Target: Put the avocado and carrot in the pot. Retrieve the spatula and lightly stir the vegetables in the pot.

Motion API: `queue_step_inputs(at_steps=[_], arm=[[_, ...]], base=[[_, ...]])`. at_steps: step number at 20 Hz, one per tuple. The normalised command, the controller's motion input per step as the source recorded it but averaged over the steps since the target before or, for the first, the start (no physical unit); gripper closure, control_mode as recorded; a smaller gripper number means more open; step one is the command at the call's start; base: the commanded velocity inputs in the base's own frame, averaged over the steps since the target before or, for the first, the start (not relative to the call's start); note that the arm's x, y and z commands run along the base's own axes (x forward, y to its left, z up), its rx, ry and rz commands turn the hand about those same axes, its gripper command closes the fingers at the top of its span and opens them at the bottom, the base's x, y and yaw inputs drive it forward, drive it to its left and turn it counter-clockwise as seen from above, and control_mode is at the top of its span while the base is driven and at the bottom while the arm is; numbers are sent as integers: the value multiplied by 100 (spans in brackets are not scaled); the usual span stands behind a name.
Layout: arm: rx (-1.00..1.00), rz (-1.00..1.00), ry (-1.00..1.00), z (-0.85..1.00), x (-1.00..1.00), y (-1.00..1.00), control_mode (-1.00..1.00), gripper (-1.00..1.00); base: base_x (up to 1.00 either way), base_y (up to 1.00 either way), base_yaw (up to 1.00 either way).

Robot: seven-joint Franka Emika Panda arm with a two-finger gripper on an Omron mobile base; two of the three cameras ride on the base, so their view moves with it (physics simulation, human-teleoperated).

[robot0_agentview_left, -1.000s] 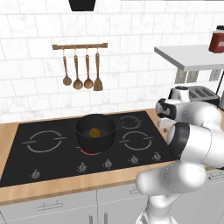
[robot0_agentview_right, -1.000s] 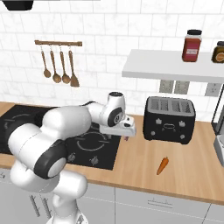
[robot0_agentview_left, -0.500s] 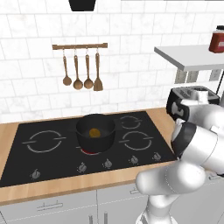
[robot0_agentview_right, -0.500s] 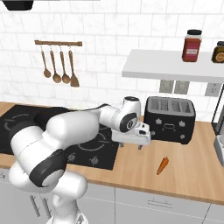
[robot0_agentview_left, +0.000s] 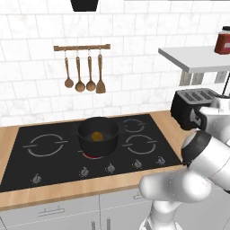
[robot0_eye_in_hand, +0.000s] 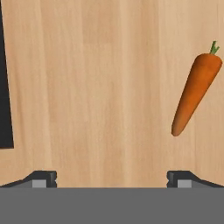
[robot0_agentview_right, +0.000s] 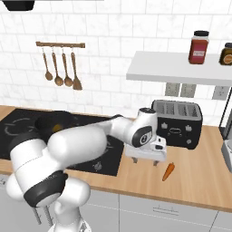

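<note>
The orange carrot (robot0_eye_in_hand: 195,94) lies on the wooden counter (robot0_eye_in_hand: 109,87), up and to the right of my open gripper (robot0_eye_in_hand: 113,179), outside the gap between its fingertips (robot0_eye_in_hand: 43,178). From the right base view, the gripper (robot0_agentview_right: 145,162) hangs low over the counter just left of the carrot (robot0_agentview_right: 168,171), holding nothing. The black pot (robot0_agentview_left: 98,134) stands on the cooktop (robot0_agentview_left: 45,148) with a small yellow-orange vegetable piece (robot0_agentview_left: 96,135) inside. Whether that piece is the avocado I cannot tell. The spatula hangs on the wall.
A black toaster (robot0_agentview_right: 176,122) stands close behind the gripper, under a white shelf (robot0_agentview_right: 172,72) carrying two jars (robot0_agentview_right: 199,46). Brown wooden spoons and a wooden spatula (robot0_agentview_left: 83,76) hang on the tiled wall. The cooktop's edge (robot0_eye_in_hand: 4,87) lies left of the hand.
The arm has swung right, off the cooktop, and dropped to the counter beside the carrot. The gripper stayed open. The pot and carrot have not moved.
</note>
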Motion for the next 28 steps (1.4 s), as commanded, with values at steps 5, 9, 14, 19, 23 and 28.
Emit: queue_step_inputs(at_steps=[5, 9, 14, 19, 23, 28], arm=[[0, 0, 10, -1, -7, -44, -100, -100], [-1, 0, 7, -6, 0, -29, -100, -100], [0, 0, 2, -15, 8, -23, -100, -100], [0, -2, 0, -33, 32, -12, -100, -100], [0, -3, 2, -22, 26, -23, -100, -100], [0, -4, 5, -11, 19, -33, -100, -100]], base=[[0, 0, 0], [0, 0, 0], [0, 0, 0], [0, 0, 0], [0, 0, 0], [0, 0, 0]])
